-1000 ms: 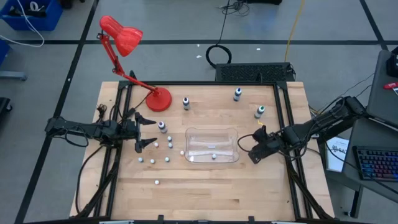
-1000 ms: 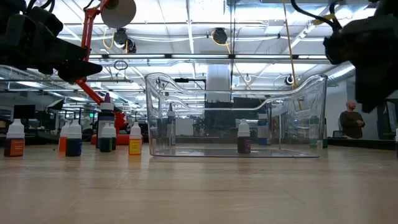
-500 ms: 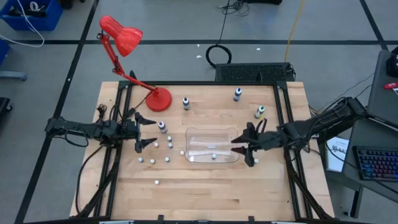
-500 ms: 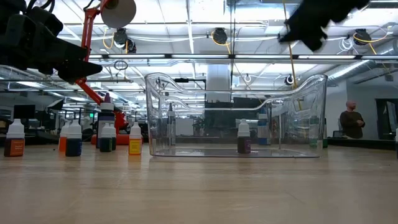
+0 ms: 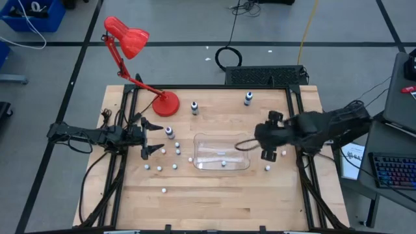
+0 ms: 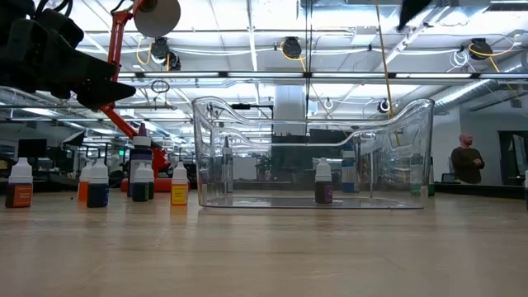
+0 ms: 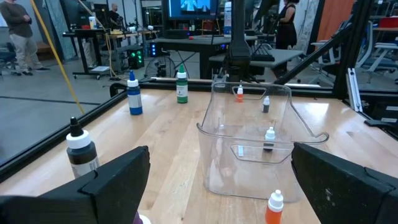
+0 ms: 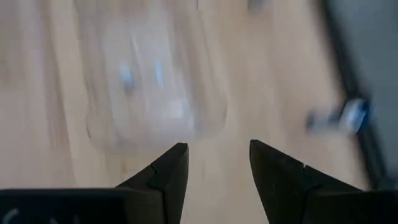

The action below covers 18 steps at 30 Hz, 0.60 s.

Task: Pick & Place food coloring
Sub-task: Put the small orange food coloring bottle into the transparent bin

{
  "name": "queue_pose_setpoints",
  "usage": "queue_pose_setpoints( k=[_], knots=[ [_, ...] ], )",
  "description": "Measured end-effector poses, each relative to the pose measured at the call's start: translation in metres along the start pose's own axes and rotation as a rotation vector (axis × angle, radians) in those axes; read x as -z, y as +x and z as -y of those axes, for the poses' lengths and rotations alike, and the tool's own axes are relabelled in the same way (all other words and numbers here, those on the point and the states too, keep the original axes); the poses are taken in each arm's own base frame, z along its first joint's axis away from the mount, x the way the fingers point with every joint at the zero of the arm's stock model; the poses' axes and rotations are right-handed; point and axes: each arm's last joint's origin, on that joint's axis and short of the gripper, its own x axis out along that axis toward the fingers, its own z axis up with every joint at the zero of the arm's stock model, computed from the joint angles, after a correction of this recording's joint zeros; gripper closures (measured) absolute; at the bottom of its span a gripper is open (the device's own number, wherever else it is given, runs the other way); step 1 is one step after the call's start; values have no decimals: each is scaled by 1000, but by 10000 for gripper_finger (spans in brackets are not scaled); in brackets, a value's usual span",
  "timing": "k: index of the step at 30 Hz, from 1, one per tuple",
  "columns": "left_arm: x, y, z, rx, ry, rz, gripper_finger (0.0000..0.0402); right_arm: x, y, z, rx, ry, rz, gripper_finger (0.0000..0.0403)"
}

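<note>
The right gripper hangs above the table just beside the right end of the clear tub, its two dark fingers parted a modest way with nothing between them, so it carries no bottle at this moment. Its own camera looks down on the tub and bare wood, which suggests the arm is up in the air, free to travel, not down at a pick. The left gripper waits at the table's left side, jaws spread wide and empty, pointing toward the tub and standing clear of the bottles near it. The tub sits in the middle of the table, probably as the drop-off place, and one small food coloring bottle already stands upright inside it. More small bottles are scattered on the wood to the left of the tub, between it and the left gripper, and one lies by the tub's right end close to the right arm. Larger bottles stand along the far edge, near the red lamp.
</note>
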Motion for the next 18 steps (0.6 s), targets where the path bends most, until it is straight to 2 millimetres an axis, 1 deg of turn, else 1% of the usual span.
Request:
queue_pose_setpoints(
  k=[3, 5, 8, 11, 15, 18],
  knots=[
    [0, 0, 0, 0, 0, 0, 14, 2, 29, 3, 24, 50, -324, 243],
    [0, 0, 0, 0, 0, 0, 14, 2, 50, 3, 22, 69, -453, 243],
    [0, 0, 0, 0, 0, 0, 14, 8, 73, 3, -47, 84, -519, 243],
    [0, 0, 0, 0, 0, 0, 14, 27, 95, 9, -42, 100, -681, 243],
    [0, 0, 0, 0, 0, 0, 14, 52, 110, 15, -65, 179, -835, 243],
    [0, 0, 0, 0, 0, 0, 14, 64, 119, 16, -97, 222, -897, 243]
  ],
)
